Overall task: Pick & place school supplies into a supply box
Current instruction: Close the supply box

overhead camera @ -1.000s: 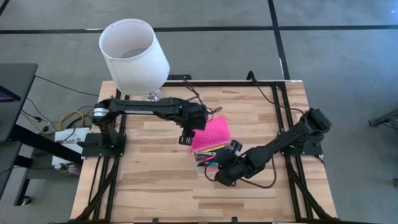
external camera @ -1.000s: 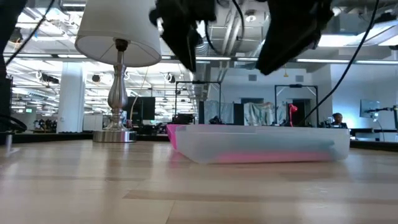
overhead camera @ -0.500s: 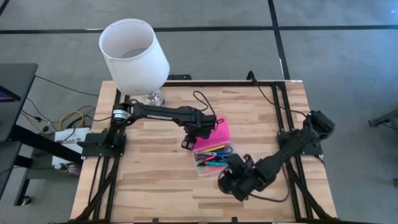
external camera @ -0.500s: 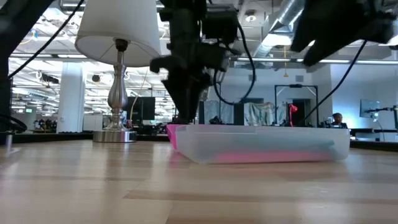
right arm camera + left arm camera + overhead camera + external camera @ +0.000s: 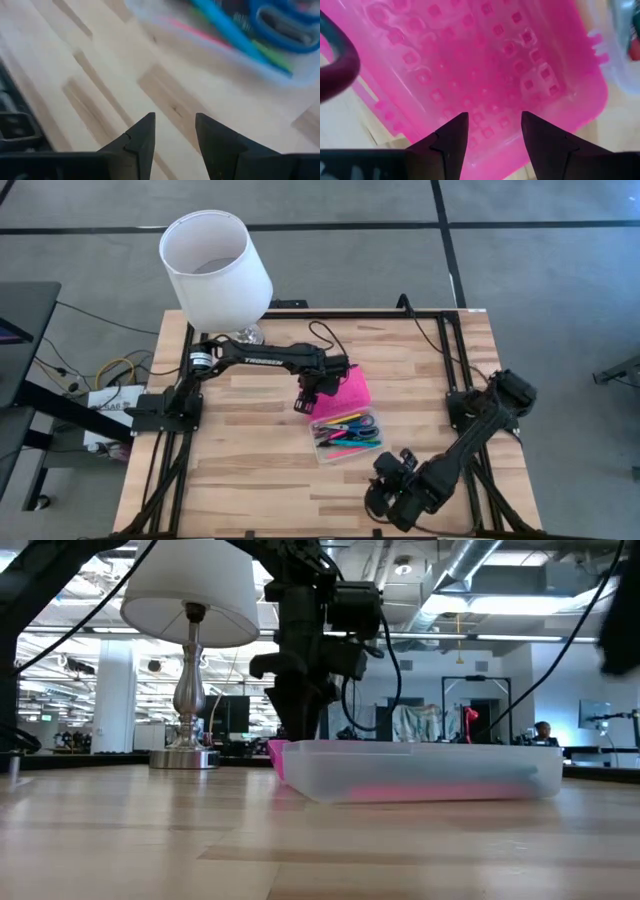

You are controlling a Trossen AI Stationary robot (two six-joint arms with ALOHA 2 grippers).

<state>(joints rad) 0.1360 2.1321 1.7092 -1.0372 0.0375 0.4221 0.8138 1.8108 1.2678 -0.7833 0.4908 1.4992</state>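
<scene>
1. Step in hand: the school supplies (image 5: 347, 433) (pens, pencils and blue-handled scissors) lie inside the clear tray of the supply box (image 5: 352, 451), which sits near the middle of the table (image 5: 250, 470). By this layout the filling looks complete, and the step in hand appears to be closing the box.

2. Lid position: the pink lid (image 5: 350, 389) lies folded back flat on the table, joined to the far edge of the tray.

3. Left gripper (image 5: 306, 398): it hangs low at the left edge of the pink lid. In the left wrist view its fingers (image 5: 451, 137) stand apart with nothing between them, directly over the ribbed lid surface. Whether they touch the lid cannot be told.

4. Right gripper (image 5: 395, 498): it sits near the front edge of the table, well apart from the box. Its jaws stand apart and hold nothing; bare tabletop shows between them in the right wrist view.

5. Next move, as a judgement: the left gripper needs to catch the free edge of the lid and swing it over the tray. Any pen tip above the tray rim could block the closing.

6. Surroundings: a white lamp (image 5: 215, 268) stands at the far left corner, beside the left arm's base. It is well apart from the box and does not obstruct the lid's path.
</scene>
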